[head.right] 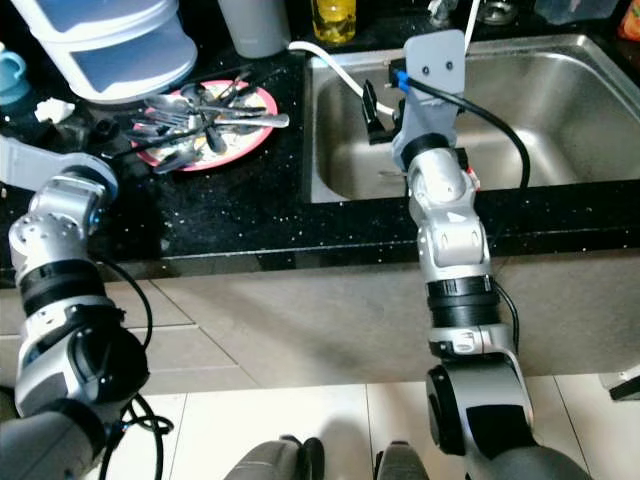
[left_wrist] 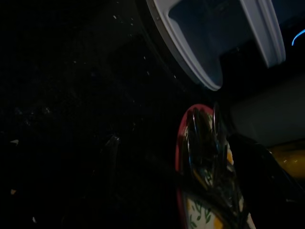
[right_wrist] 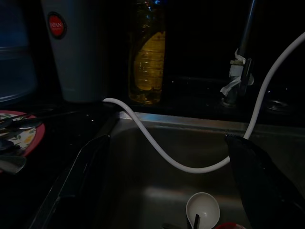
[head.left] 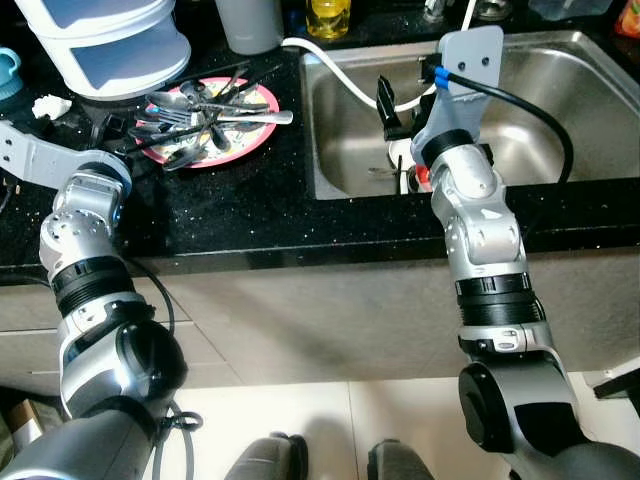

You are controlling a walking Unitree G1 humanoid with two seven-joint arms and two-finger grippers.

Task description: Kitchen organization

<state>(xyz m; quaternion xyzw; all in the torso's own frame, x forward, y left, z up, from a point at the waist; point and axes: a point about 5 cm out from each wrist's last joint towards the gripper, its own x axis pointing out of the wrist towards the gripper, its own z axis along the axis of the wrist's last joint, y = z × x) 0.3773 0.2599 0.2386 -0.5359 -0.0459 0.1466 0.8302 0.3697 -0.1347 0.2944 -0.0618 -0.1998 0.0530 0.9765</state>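
I'm looking down past my two silver arms at the black speckled stone counter (head.left: 250,205). My left gripper (left_wrist: 143,191) is sitting low on it beside the pink-rimmed floral plate (head.left: 245,140) heaped with steel cutlery (head.left: 215,112); I cannot tell how its fingers stand. Further right, my right gripper (right_wrist: 167,191) is hanging over the stainless steel sink (head.left: 560,110), fingers spread wide and holding nothing, above a white spoon (right_wrist: 202,208) in the basin, with a white hose (right_wrist: 157,148) curving across.
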